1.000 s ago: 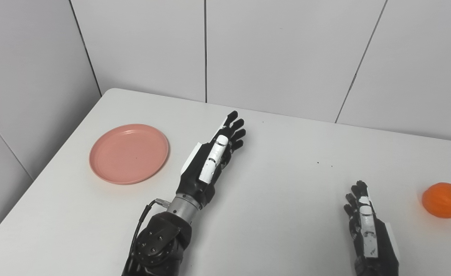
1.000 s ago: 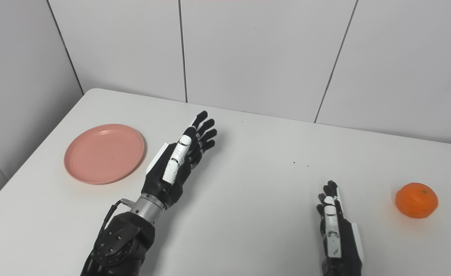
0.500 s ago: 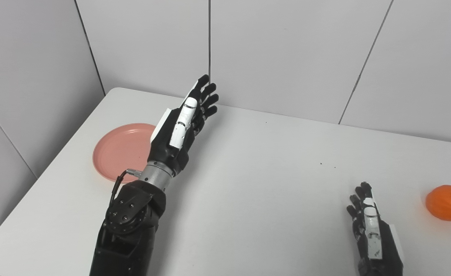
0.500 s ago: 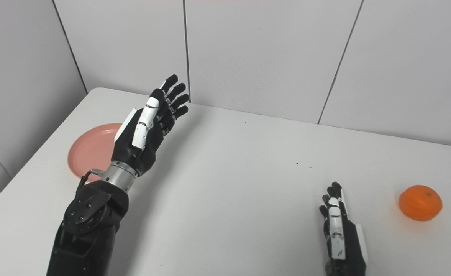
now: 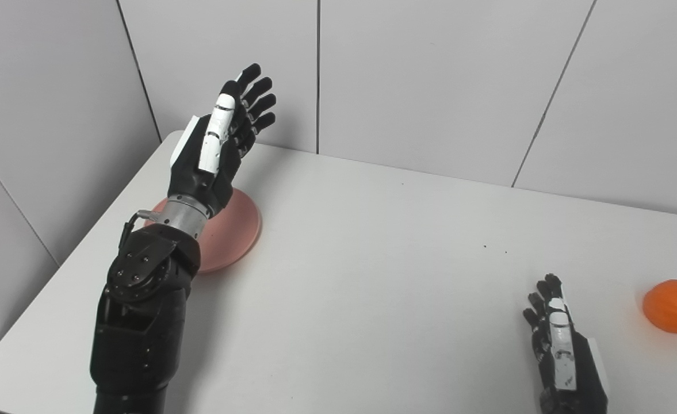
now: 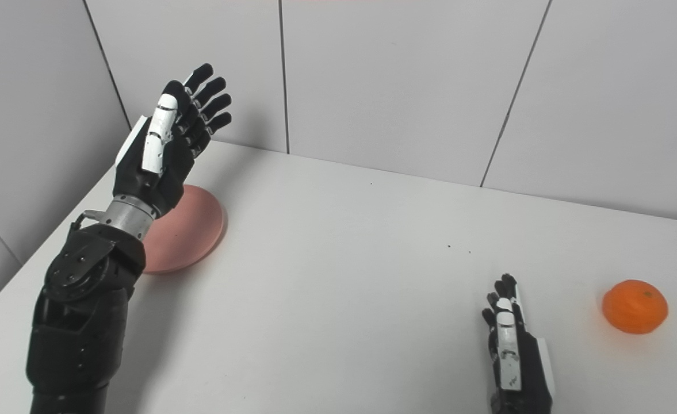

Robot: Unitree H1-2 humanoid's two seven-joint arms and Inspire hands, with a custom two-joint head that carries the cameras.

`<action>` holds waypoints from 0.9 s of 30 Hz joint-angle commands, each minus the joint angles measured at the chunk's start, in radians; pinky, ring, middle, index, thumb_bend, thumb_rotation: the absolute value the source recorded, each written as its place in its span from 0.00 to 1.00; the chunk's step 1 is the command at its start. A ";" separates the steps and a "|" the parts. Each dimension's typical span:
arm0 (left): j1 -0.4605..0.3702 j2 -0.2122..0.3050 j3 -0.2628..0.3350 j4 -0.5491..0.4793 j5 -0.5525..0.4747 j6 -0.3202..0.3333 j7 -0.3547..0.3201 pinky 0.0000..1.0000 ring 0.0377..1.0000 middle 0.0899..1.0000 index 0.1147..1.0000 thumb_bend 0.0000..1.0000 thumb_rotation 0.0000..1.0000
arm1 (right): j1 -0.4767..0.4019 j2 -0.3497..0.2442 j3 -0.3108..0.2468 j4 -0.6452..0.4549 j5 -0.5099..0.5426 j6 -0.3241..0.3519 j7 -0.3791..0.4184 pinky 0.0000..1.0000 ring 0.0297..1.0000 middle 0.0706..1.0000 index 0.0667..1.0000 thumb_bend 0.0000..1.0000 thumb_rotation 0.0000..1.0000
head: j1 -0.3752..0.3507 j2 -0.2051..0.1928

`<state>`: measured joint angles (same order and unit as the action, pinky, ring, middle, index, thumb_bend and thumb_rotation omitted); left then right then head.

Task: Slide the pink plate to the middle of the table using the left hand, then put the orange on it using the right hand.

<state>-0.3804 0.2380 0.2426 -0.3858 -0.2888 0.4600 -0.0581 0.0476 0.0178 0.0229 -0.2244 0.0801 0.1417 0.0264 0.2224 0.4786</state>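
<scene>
The pink plate point(image 5: 234, 230) is seen lying flat on the white table point(image 5: 373, 276), near the table's left edge and toward its far left corner. Only the right part of the plate is visible; the rest is covered in both views by the left hand point(image 5: 209, 152) and the forearm behind it. The left hand is raised above the plate, with its fingers point(image 5: 255, 95) stretched out, spread apart and pointed up toward the wall point(image 5: 430, 75); nothing is held in it. Whether the wrist or forearm touches the plate cannot be told, since the place where they overlap is hidden.

The orange point(image 5: 674, 306) is found close to the table's right edge, about midway between its near and far edges, and it is nearly met by the picture's right border in the left eye view. It is shown whole in the right eye view.

The right hand point(image 6: 513, 351) is held low near the table's near edge, beside the orange but apart from it, with fingers extended and empty. Its wrist and arm are cut off by the bottom border, and whether it rests on the table cannot be made out.
</scene>
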 commanded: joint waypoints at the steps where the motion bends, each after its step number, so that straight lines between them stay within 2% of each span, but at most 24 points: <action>1: -0.055 0.035 0.025 -0.006 -0.003 0.006 0.024 0.91 0.92 0.93 0.91 0.39 1.00 | -0.012 -0.003 -0.003 0.003 0.004 -0.034 0.008 1.00 0.99 1.00 1.00 0.18 1.00 | 0.001 0.000; 5: -0.055 0.073 0.070 0.038 -0.041 0.001 0.018 0.93 0.94 0.94 0.93 0.40 1.00 | -0.012 -0.007 -0.002 0.005 0.006 -0.036 0.012 1.00 0.99 1.00 1.00 0.19 1.00 | 0.007 -0.005; 12: -0.055 0.107 0.133 0.119 -0.085 -0.022 0.014 0.94 0.94 0.94 0.93 0.40 1.00 | -0.006 -0.014 0.000 0.015 0.009 -0.051 0.018 1.00 0.99 1.00 1.00 0.19 1.00 | 0.022 -0.024; 16: -0.050 0.113 0.161 0.168 -0.105 -0.054 0.011 0.92 0.92 0.92 0.91 0.41 1.00 | -0.002 -0.017 0.000 0.022 0.017 -0.063 0.023 1.00 1.00 1.00 1.00 0.19 1.00 | 0.032 -0.036; 27: -0.042 0.124 0.208 0.280 -0.116 -0.105 0.004 0.90 0.90 0.89 0.87 0.39 1.00 | -0.002 -0.016 -0.002 0.023 0.019 -0.069 0.016 1.00 1.00 1.00 1.00 0.17 1.00 | 0.030 -0.033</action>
<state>-0.3941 0.3280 0.4406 -0.0952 -0.3897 0.4112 -0.0420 0.0482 0.0038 0.0228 -0.1941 0.0996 0.0968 0.0367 0.2531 0.4449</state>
